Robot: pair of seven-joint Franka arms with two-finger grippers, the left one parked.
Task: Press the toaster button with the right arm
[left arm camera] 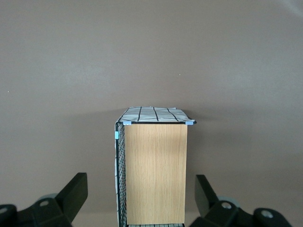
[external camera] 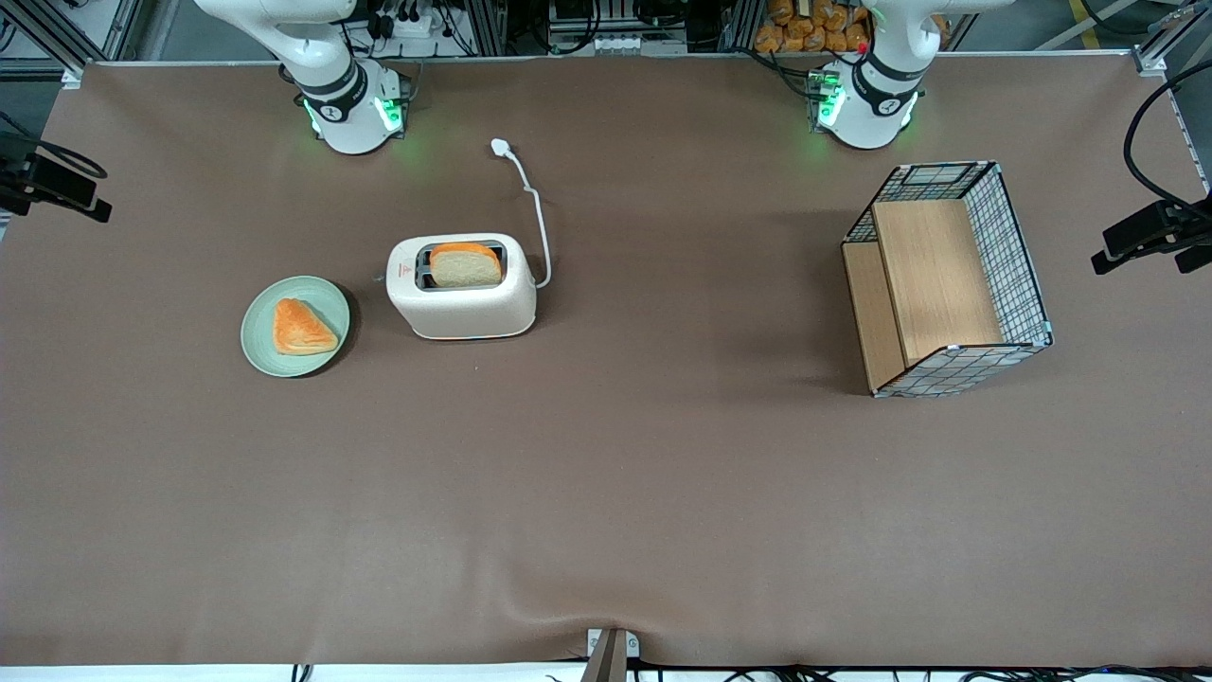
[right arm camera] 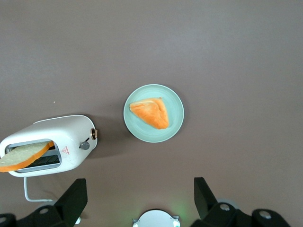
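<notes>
Standing on the brown tabletop point(external camera: 606, 493), the toaster point(external camera: 462, 286) is the landmark, a cream-white two-slot body with a slice of bread point(external camera: 465, 264) upright in one slot. A small red mark point(right arm camera: 66, 150) sits on its top near the narrow end; whatever is printed there cannot be read. The toaster button point(right arm camera: 84, 145), a dull grey knob, sticks out of that narrow end, with a brassy round knob point(right arm camera: 93, 134) just beside it. A green plate point(external camera: 295, 326) lies beside this end of the toaster, apart from it, carrying a triangular orange pastry point(external camera: 302, 328). A white cord point(external camera: 536, 216) runs from the toaster's other end to a plug point(external camera: 501, 147) farther from the front camera. Toward the parked arm's end stands a wire basket point(external camera: 949, 277) with wooden boards inside.

High above the toaster and plate, the gripper point(right arm camera: 139, 198) hangs with its fingers point(right arm camera: 72, 198) spread wide, holding nothing.
</notes>
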